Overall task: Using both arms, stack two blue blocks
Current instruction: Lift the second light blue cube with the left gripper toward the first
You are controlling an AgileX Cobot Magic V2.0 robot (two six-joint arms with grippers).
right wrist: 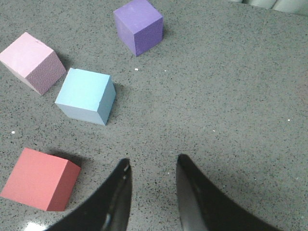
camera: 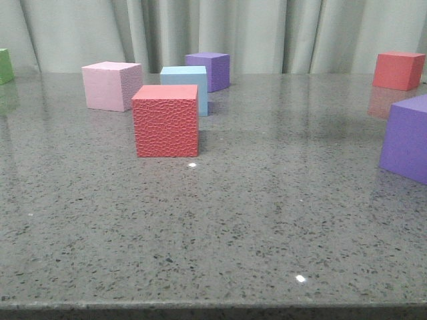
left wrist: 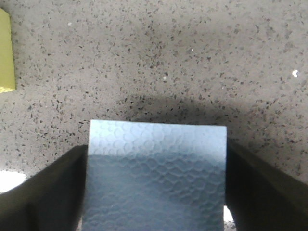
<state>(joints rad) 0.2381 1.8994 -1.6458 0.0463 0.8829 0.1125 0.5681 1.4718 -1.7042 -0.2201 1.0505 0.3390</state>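
My left gripper (left wrist: 156, 185) is closing on a blue block (left wrist: 156, 163) with a pebbled face; its dark fingers (left wrist: 45, 192) are at both sides, over the speckled table. A second pale blue block (right wrist: 85, 96) stands on the table, ahead and to one side of my right gripper (right wrist: 153, 161), which is open with nothing between its fingers. In the front view this blue block (camera: 189, 79) sits partly hidden behind a red textured cube (camera: 165, 120). Neither gripper shows in the front view.
A pink cube (camera: 110, 85) and a purple cube (camera: 212, 68) stand near the resting blue block. Far right are a red cube (camera: 398, 70) and a purple cube (camera: 408, 137). A green cube (camera: 5, 65) is at the far left, and a yellow-green block (left wrist: 6, 53) lies near my left gripper.
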